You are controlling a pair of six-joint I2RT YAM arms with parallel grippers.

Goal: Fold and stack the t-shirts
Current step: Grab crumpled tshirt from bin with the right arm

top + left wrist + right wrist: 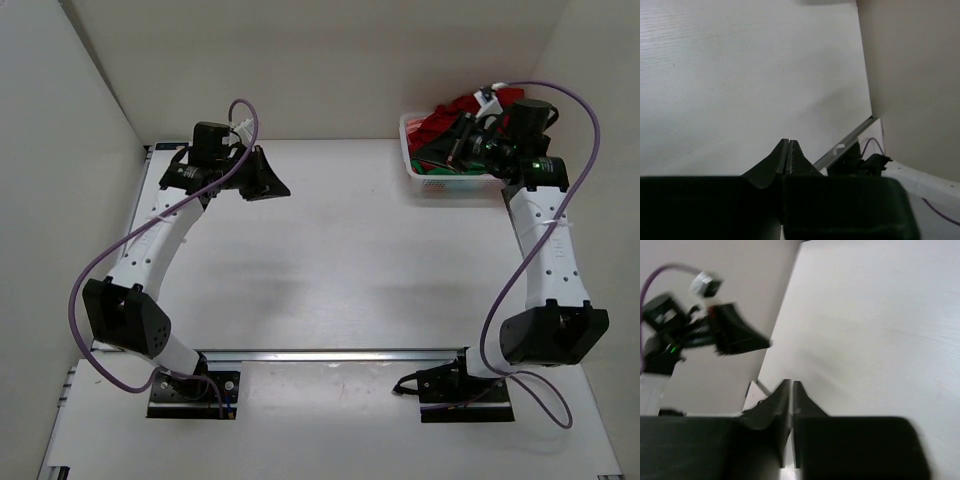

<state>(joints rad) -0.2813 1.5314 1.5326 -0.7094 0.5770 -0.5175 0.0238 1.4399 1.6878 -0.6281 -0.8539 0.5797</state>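
A dark red t-shirt [450, 118] lies bunched on top of the pile in the white slatted basket [450, 186] at the back right. A bit of bright green t-shirt [432, 165] shows under it. The salmon pink shirt just shows at the left end of the basket. My right gripper [462, 140] hovers over the basket and the red shirt; in the right wrist view [791, 382] its jaws are slightly open and empty, pointing out across the table. My left gripper [270, 180] is at the back left above bare table; in the left wrist view [789, 141] it is shut and empty.
White walls close in the table at the back, left and right. An aluminium rail [330, 354] runs across in front of the arm bases. The left arm's purple cable [245, 120] loops above its wrist. The left arm [732, 337] shows in the right wrist view.
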